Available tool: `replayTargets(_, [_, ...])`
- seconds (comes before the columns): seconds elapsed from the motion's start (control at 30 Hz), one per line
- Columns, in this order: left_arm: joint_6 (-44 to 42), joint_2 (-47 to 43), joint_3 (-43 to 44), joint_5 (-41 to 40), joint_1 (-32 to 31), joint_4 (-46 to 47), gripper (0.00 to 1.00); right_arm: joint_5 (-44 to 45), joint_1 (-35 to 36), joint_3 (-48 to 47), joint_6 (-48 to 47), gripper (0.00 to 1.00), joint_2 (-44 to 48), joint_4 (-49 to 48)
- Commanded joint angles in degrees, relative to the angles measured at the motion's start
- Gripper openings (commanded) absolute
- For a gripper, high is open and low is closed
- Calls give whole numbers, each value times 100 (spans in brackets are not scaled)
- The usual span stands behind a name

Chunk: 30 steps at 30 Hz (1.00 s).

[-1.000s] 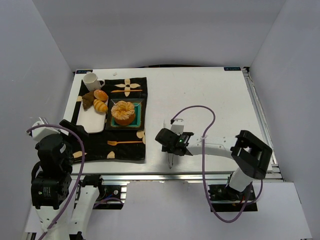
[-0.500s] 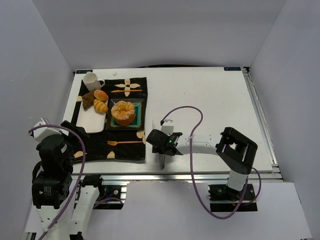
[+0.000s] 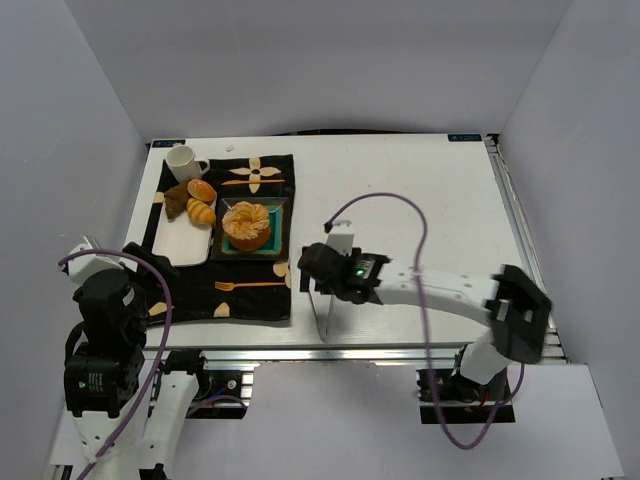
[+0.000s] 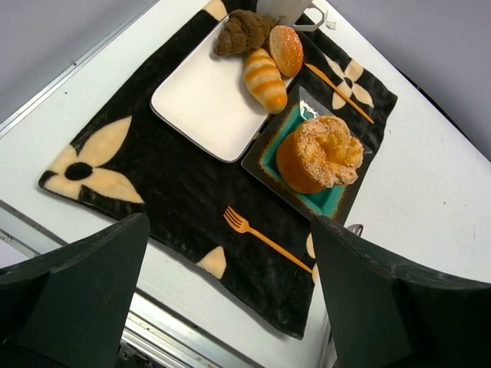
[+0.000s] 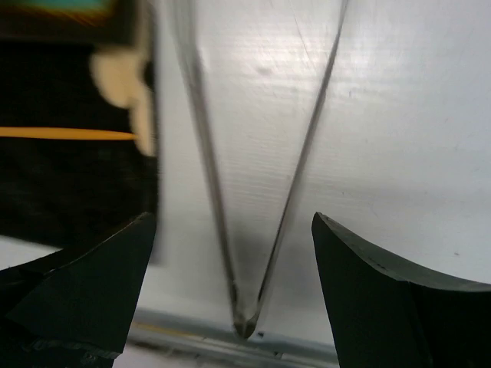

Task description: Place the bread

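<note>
The left end effector [image 4: 226,234] hung high over the near left corner of the bench [image 3: 420,190], its fingers spread wide with nothing between them. Ahead of it lay a black flowered mat [image 3: 195,295] carrying a white plate [image 3: 180,245]. Just right of that plate sat a teal dish [image 3: 276,243]. The bread [image 3: 246,224] sat upright on this dish, well apart from the left end effector, beyond it and to its right. An orange fork [image 3: 250,286] lay nearer on the mat. Further right, off the mat, the right end effector [image 5: 230,238] was released and empty, above metal tongs [image 3: 324,315] on the bench. The bread lay well apart to its far left.
</note>
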<state>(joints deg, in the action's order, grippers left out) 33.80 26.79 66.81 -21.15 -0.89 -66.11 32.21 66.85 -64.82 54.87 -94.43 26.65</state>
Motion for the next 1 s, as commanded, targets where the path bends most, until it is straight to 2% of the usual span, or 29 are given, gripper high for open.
replayTargets(0.0, [-75, -33, 175, -47, -17, -165, 98, 541, 74, -427, -363, 89, 1433, 515])
replayTargets(0.1, [-111, 28, 447, -100, -17, -367, 98, 734, 65, 176, -661, 89, 3213, 542])
replayTargets(0.2, [-146, -7, 632, -197, -17, -535, 98, 1182, 65, 688, -417, 89, 4211, 1077])
replayTargets(0.23, [-146, -15, 649, -206, -17, -587, 98, 1270, 65, 1003, -399, 89, 4797, 1192])
replayTargets(0.37, [-119, -103, 580, -206, -17, -596, 98, 1244, 65, 1506, -73, 89, 5935, 1641])
replayTargets(0.47, [-23, -147, 413, -109, -17, -526, 98, 1279, 65, 1490, -117, 89, 6270, 1938])
replayTargets(0.83, [82, -190, 211, 40, -17, -254, 98, 1631, 65, 1366, 93, 89, 6393, 2642])
replayTargets(0.97, [162, -340, 192, -91, -17, -192, 98, 1719, 65, 1472, 66, 89, 6587, 2450])
